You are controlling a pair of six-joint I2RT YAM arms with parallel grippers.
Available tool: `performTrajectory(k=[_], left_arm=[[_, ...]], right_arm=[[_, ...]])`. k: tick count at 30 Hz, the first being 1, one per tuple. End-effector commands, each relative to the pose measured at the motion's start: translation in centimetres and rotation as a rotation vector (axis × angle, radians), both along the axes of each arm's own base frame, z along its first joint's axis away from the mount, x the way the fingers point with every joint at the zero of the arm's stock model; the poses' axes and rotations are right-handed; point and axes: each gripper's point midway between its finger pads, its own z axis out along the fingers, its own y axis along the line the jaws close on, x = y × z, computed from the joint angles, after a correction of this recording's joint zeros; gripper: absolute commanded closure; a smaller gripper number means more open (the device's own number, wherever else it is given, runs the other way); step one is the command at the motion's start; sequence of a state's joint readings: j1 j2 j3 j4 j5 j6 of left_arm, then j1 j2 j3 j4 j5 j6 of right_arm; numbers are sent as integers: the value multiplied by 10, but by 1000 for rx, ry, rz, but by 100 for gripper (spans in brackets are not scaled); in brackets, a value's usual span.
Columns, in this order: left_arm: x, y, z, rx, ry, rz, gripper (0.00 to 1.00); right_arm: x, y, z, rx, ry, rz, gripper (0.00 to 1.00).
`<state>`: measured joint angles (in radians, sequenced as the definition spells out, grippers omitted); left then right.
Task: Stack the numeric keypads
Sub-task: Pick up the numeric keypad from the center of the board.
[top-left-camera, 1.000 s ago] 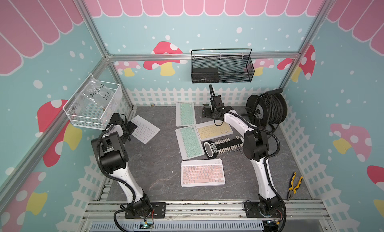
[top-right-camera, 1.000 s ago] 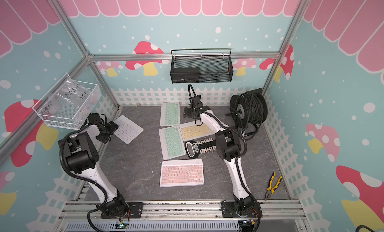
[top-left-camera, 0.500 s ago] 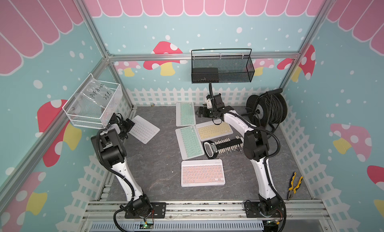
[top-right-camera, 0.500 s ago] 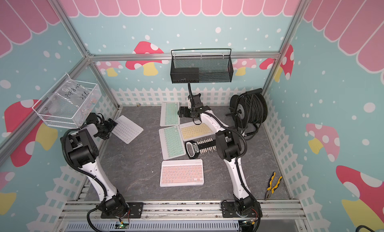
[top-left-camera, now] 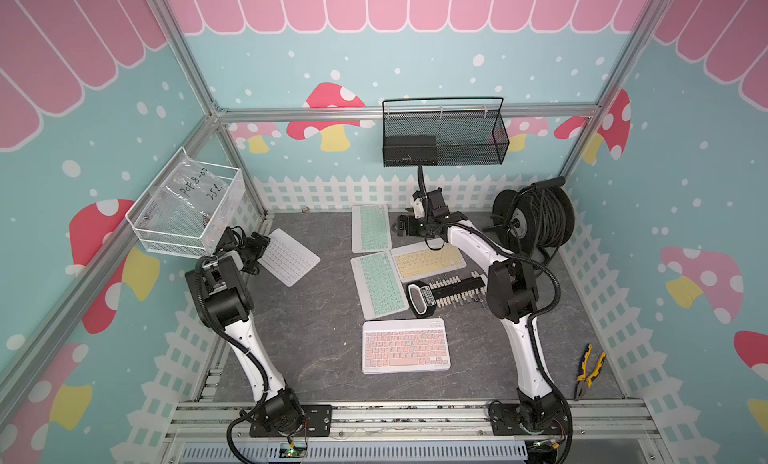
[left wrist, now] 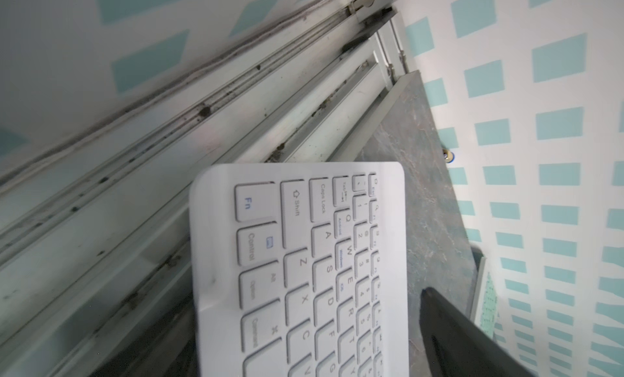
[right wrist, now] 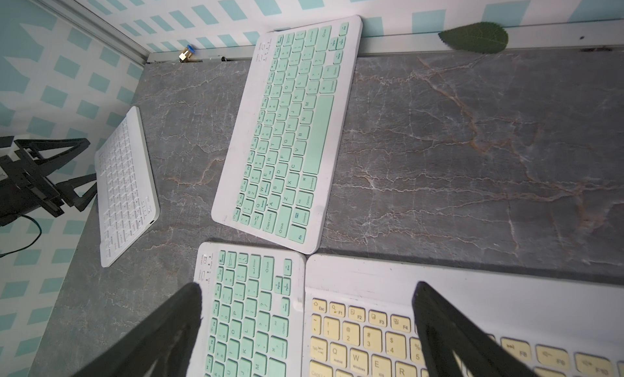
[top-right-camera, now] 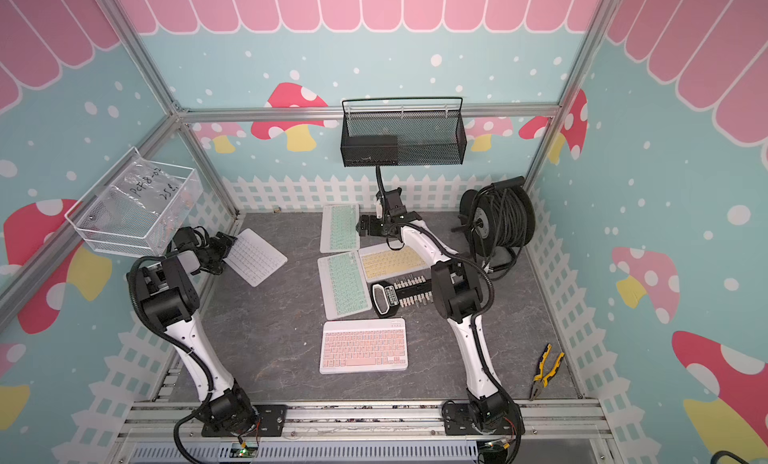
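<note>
Since the last frame, the right gripper (top-left-camera: 402, 228) has shifted sideways to just beside the far mint keypad (top-left-camera: 370, 228). The left elbow sits higher in both top views.

Right arm: stretched far out, jaws wide and empty, yellow keypad (top-left-camera: 428, 261) beneath the fingers.

Left arm: folded. The left gripper (top-left-camera: 255, 250) is spread wide, with the white keypad (top-left-camera: 289, 258) directly ahead and not clamped.

Two slim arms, left arm (top-left-camera: 249, 349) and right arm (top-left-camera: 525, 349), white shells on long links, boxy black joints, black ribbed cables (top-left-camera: 557, 287) looping past elbows, black base plates (top-left-camera: 320, 418) at 6 o'clock, black triangular open-frame fingers (right wrist: 182, 307)
</note>
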<state>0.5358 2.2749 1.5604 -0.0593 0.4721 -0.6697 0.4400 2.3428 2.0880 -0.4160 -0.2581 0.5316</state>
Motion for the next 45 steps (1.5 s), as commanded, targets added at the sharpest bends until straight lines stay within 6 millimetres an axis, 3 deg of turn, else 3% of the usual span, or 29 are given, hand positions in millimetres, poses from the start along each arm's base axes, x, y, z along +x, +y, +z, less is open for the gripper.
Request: performTrajectory(k=[1, 14, 22, 30, 39, 45], left_arm=[[-4, 20, -11, -112, -75, 96, 4], [-9, 32, -19, -219, -159, 96, 10], [-14, 41, -26, -273, -193, 132, 20], [-19, 37, -22, -264, -195, 110, 41], [-24, 28, -20, -261, -186, 77, 46], [-26, 25, -23, -265, -165, 75, 54]], right_arm=[[-1, -2, 14, -9, -19, -1, 1], [-1, -4, 14, -9, -13, -17, 1], [-5, -9, 8, -20, 4, -43, 1], [-11, -12, 1, -13, 16, -64, 1], [-16, -15, -5, -18, 32, -73, 1], [-17, -16, -7, -22, 35, -70, 1]])
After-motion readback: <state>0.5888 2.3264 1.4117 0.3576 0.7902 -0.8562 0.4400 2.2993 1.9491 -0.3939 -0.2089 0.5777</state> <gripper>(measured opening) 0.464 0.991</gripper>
